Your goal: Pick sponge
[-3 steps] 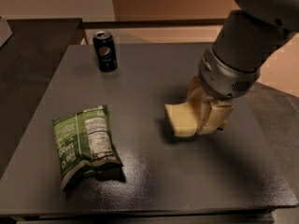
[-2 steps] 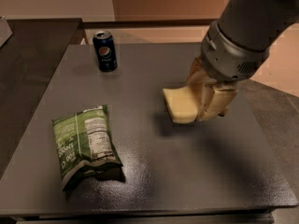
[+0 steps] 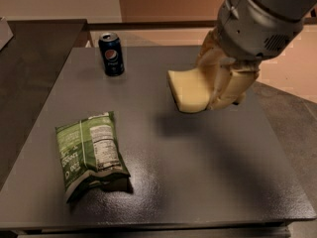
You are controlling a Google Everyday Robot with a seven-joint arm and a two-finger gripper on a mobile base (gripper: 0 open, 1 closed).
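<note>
Pincer (image 3: 218, 92) sits upper right over the counter (image 3: 208, 182), clamped on the sponge (image 3: 189, 90). The cream fingers (image 3: 234, 86) grip its right end and the rest sticks out to the left. The sponge is off the surface, tilted, pale yellow, with its shadow (image 3: 171, 124) on the counter just below it. The dark blue soda can (image 3: 111, 53) stands upright at the back, well left of the sponge. The green chip bag (image 3: 89, 155) lies flat front left, well apart from both.
</note>
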